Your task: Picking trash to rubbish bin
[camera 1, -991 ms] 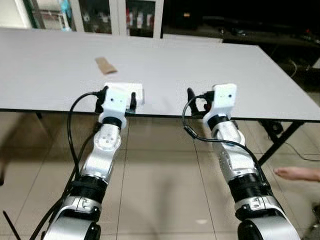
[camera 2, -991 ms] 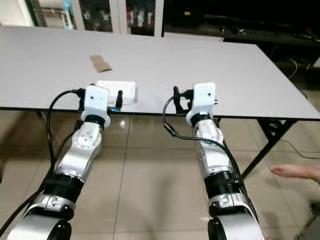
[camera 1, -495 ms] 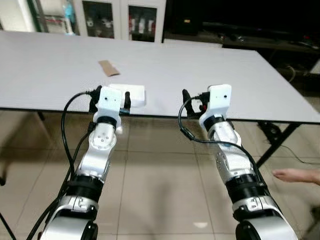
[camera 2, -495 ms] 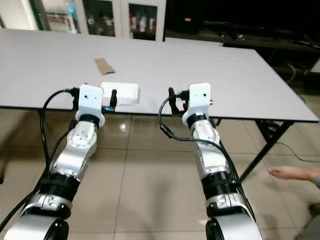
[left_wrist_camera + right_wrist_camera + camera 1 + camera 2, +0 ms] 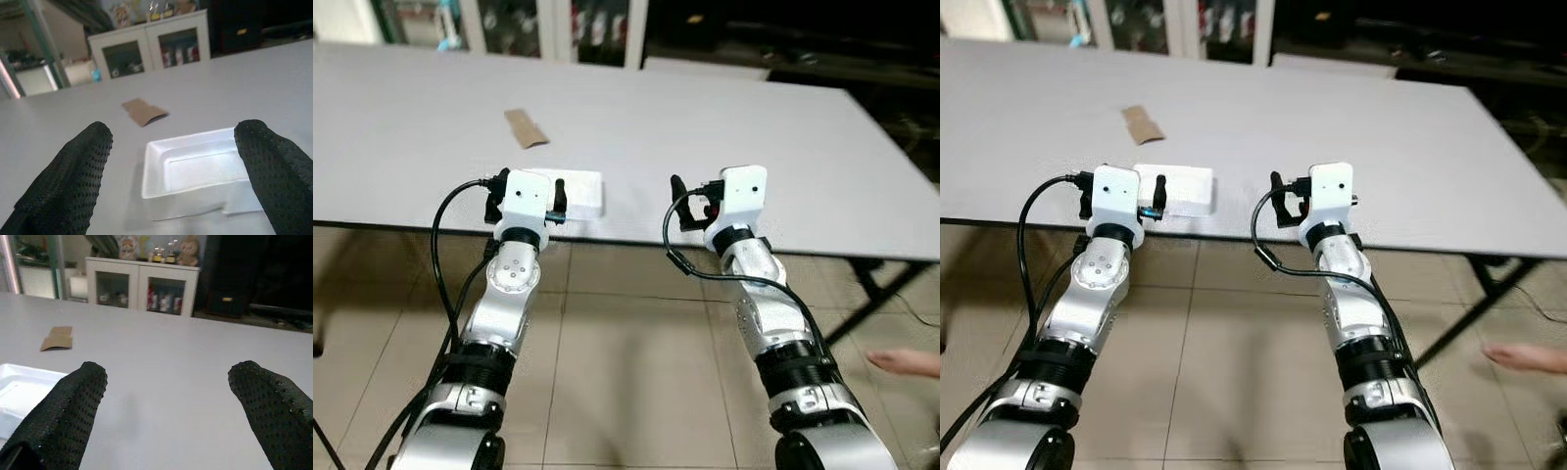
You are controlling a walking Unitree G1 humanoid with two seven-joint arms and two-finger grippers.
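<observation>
A white foam tray lies near the front edge of the grey table. Farther back on the left rests a flat brown paper piece. My left gripper is open at the table edge, right in front of the tray; in the left wrist view the tray sits between its two black fingers, untouched. My right gripper is open at the table edge, to the right of the tray, with bare tabletop ahead. The right wrist view catches the tray's corner and the brown paper piece.
Glass-door cabinets stand behind the table, and dark furniture at the back right. Black table legs reach the tiled floor on the right. A person's foot shows low at the right edge.
The camera has shifted slightly, so the table sits a bit lower in the picture. Both grippers stay at the table edge, open, with the tray untouched.
</observation>
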